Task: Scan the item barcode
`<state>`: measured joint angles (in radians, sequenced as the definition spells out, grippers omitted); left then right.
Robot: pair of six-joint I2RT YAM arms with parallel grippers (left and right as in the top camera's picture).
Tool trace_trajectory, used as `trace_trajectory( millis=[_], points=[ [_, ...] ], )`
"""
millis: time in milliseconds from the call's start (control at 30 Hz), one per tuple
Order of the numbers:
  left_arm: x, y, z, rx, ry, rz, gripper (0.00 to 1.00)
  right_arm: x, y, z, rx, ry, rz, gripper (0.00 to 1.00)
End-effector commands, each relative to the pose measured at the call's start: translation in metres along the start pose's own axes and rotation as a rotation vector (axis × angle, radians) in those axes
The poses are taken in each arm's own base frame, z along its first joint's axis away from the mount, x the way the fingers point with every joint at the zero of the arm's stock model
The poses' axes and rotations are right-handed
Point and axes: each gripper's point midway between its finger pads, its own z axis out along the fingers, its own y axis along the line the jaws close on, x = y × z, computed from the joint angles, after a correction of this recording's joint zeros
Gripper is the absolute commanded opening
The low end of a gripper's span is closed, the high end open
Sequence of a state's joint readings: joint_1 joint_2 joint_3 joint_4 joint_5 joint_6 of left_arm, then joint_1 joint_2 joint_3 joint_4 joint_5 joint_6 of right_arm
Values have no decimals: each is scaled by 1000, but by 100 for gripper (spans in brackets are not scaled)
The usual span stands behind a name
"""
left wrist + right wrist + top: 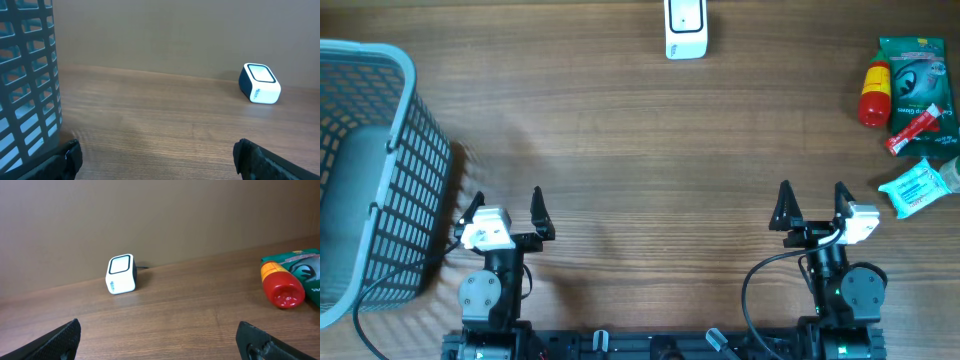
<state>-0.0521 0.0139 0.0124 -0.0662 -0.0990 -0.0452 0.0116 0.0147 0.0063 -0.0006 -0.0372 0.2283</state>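
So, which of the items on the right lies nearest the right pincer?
The light-blue pack, at the cluster's near end; the red bottle and green packet lie farther back.

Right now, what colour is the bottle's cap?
Red; the cap shows best in the right wrist view.

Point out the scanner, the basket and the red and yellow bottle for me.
scanner (686, 32), overhead view, on its white body.
basket (420, 200), overhead view, on its lattice side wall.
red and yellow bottle (281, 285), right wrist view, on its red part.

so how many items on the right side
5: red bottle, green packet beside it, red tube on the packet, blue pack lowest in frame, whitish tub at the right edge; others may be cut off.
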Motion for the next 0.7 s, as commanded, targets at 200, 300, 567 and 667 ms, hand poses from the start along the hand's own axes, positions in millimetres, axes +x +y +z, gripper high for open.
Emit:
trace_trajectory(
  millis=[200, 300, 567, 667],
  points=[
    [1, 2, 0, -8, -5, 18, 100, -2, 4, -1, -12, -11, -101, 100],
    [0, 2, 0, -8, -5, 18, 100, -1, 7, -1, -29, -8, -159, 100],
    [1, 2, 0, -8, -5, 18, 100, 3, 20, -1, -86, -5, -334, 100],
    [1, 2, 0, -8, -5, 18, 100, 3, 21, -1, -89, -5, -330, 100]
  ],
)
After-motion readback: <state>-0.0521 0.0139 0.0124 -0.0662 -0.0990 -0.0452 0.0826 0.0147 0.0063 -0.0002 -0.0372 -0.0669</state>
